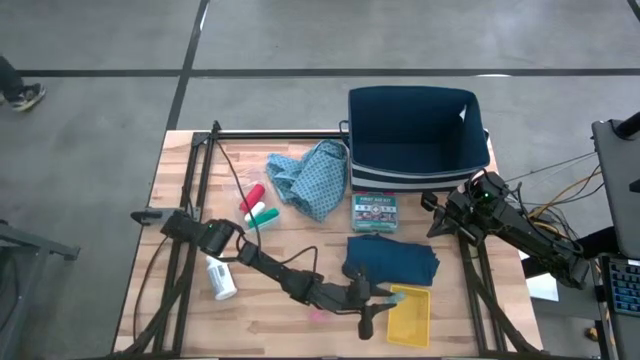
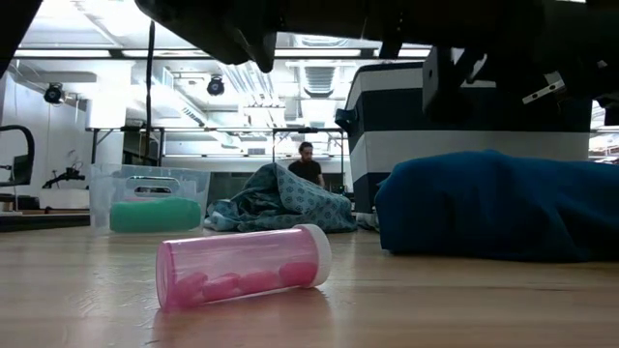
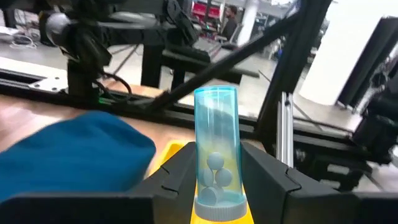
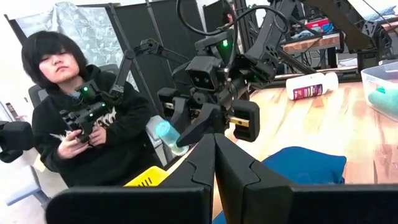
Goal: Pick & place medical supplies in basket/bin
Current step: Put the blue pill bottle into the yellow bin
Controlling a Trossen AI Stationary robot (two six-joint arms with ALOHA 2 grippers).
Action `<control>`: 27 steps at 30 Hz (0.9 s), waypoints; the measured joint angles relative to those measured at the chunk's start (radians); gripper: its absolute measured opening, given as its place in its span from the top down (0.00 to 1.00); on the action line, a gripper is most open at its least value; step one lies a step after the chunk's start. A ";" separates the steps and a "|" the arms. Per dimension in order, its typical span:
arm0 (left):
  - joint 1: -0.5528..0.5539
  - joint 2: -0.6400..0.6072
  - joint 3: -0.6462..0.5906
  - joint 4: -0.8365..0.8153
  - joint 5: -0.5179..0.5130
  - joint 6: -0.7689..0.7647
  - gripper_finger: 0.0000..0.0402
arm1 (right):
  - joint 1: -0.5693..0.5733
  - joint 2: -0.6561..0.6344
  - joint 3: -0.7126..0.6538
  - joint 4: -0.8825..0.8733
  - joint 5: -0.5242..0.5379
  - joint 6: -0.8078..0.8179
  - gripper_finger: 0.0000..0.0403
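Beyond table, person point(image 4: 74, 124); left claw point(image 3: 219, 180) grips blue vial point(image 3: 216, 149).

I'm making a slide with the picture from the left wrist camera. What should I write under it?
The left pincer holds a clear blue tube of little balls upright above the yellow tray, beside the dark teal cloth.

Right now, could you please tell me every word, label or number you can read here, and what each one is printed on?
None can be read.
Flat box by the basket: printed top, too small to read.
White bottle with a dark label: blurred, unreadable.
Blue tube in the left gripper: no print visible.
Pink tube: no print visible.
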 joint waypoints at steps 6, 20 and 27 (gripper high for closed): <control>0.001 0.000 0.000 -0.032 0.025 -0.041 0.71 | 0.000 0.000 0.000 0.000 0.000 0.000 0.98; 0.002 -0.003 -0.003 -0.124 0.053 -0.025 0.71 | 0.000 0.000 0.000 0.000 0.000 0.000 0.98; 0.002 -0.022 0.000 -0.060 0.043 -0.015 0.71 | 0.000 0.000 0.000 0.000 0.000 0.000 0.98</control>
